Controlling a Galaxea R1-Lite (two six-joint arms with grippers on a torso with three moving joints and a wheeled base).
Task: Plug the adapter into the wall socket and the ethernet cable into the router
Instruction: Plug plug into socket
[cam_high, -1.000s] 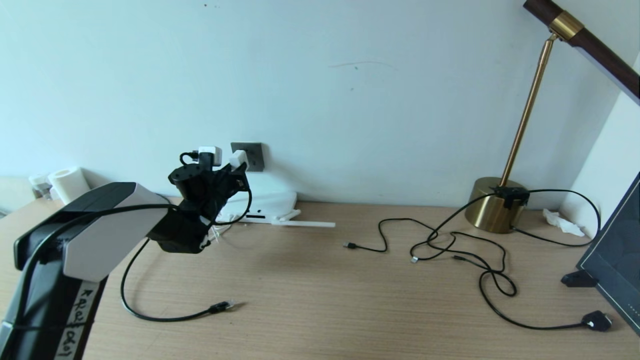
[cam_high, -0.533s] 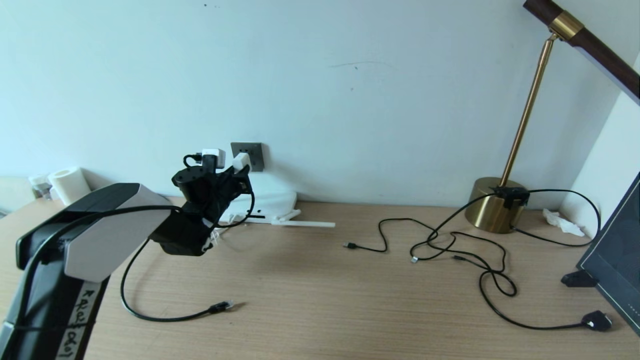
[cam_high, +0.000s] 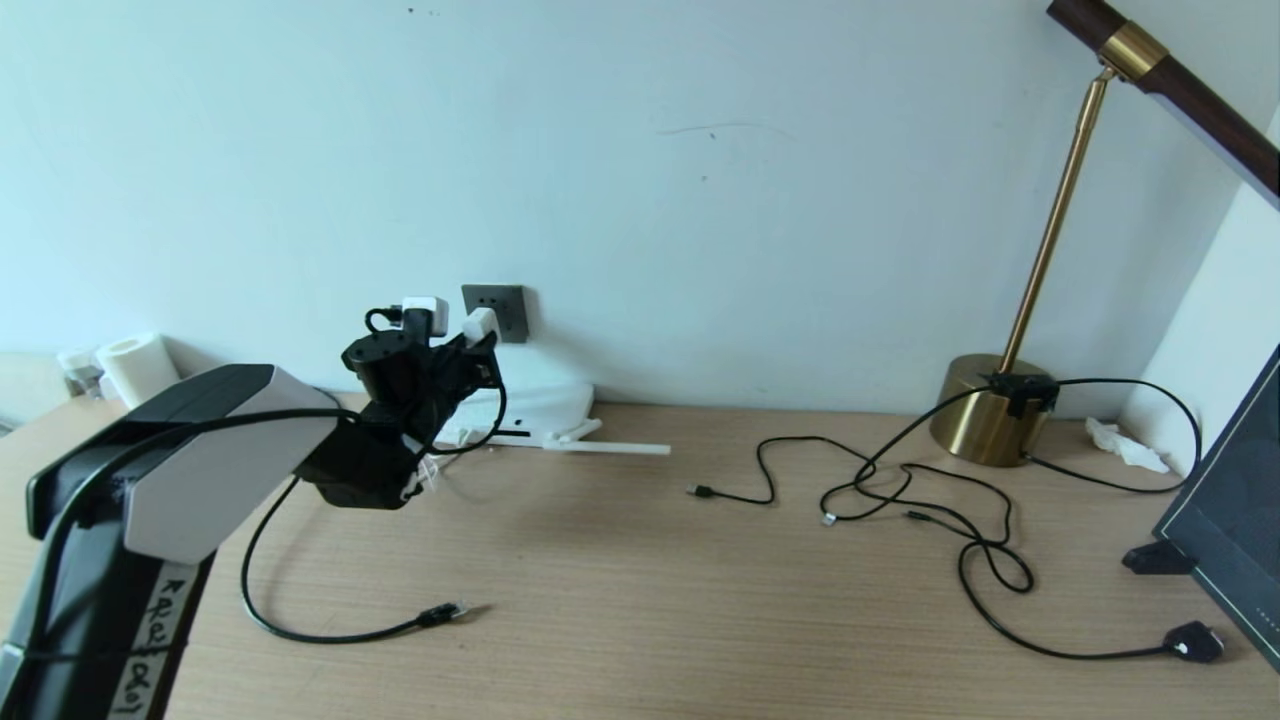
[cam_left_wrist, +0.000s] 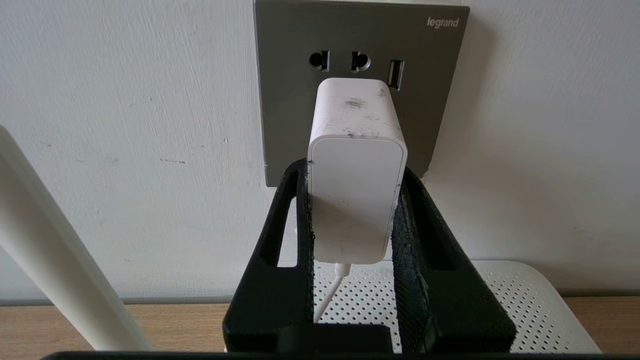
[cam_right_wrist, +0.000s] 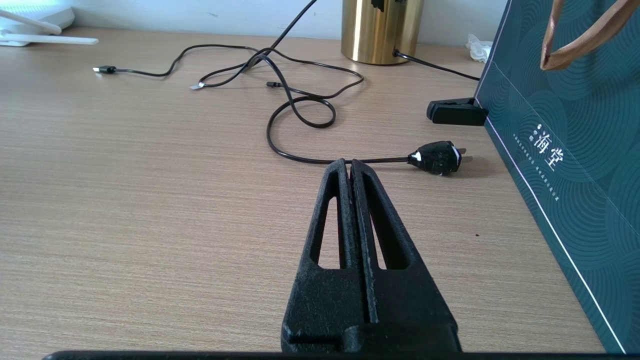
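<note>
Left wrist view: left gripper (cam_left_wrist: 354, 200) pinching adapter (cam_left_wrist: 356, 165) against wall socket (cam_left_wrist: 360, 45).

Soft, even daylight fills the scene, bright with a cool bluish cast on the pale painted wall (cam_high: 700, 200). Shadows are faint and diffuse: a dim patch lies on the light wood-grain counter (cam_high: 700, 620) below the raised arm, and the white cube-shaped adapter (cam_left_wrist: 356, 170) throws a soft shadow on the dark grey wall socket (cam_left_wrist: 295, 100). The shiny brass cylindrical lamp base (cam_right_wrist: 382, 30) shows bright streaks of glare. The head view bows slightly at its edges.
</note>
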